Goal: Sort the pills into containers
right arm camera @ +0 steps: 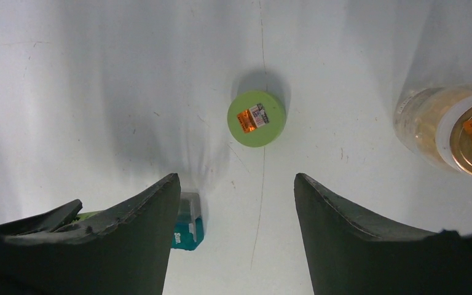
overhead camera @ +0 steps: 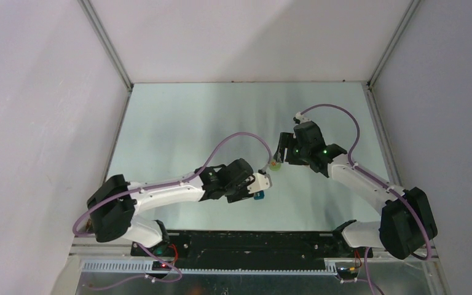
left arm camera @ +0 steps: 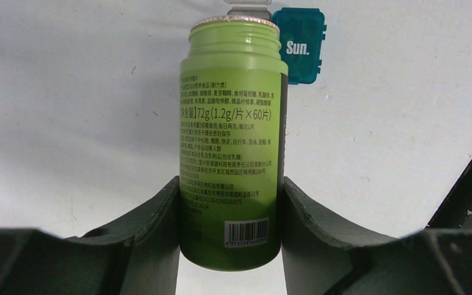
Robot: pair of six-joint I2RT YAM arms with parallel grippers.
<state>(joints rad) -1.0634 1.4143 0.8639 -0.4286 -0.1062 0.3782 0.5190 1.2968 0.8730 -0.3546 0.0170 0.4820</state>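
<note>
My left gripper [left arm camera: 230,184] is shut on a lime-green bottle [left arm camera: 230,141], one of the containers. The bottle is held tilted above the table, its cap off, showing a threaded neck and a foil seal. Its round green cap [right arm camera: 256,118] lies flat on the table ahead of my right gripper [right arm camera: 236,178], which hangs open and empty above it. In the top view the cap [overhead camera: 275,165] sits just below the right gripper [overhead camera: 281,149]. The other container, pale with an orange-gold top [right arm camera: 461,132], stands at the right edge. No loose pills show.
A teal pill box marked "Sun." [left arm camera: 298,44] lies just behind the green bottle. In the right wrist view the box [right arm camera: 187,227] is partly behind my left finger. Grey walls enclose the table [overhead camera: 178,123] on three sides.
</note>
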